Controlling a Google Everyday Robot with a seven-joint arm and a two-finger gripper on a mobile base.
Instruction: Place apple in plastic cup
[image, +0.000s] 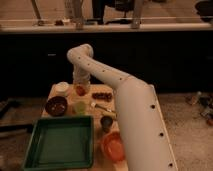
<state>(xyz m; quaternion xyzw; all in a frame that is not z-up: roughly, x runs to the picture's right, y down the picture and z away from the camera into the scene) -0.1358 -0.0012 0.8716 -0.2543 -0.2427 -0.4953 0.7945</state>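
Observation:
My gripper hangs at the back left of the wooden table, pointing down from the white arm. It is shut by the apple, a small orange-red fruit that shows at its tip. The plastic cup, short and pale yellow-green, stands upright on the table just in front of and below the apple. The arm's wrist hides the apple's upper part.
A white round container and a dark bowl stand left of the cup. A green tray fills the front left. A grey metal cup, an orange bowl and a brown snack lie to the right, beside the arm.

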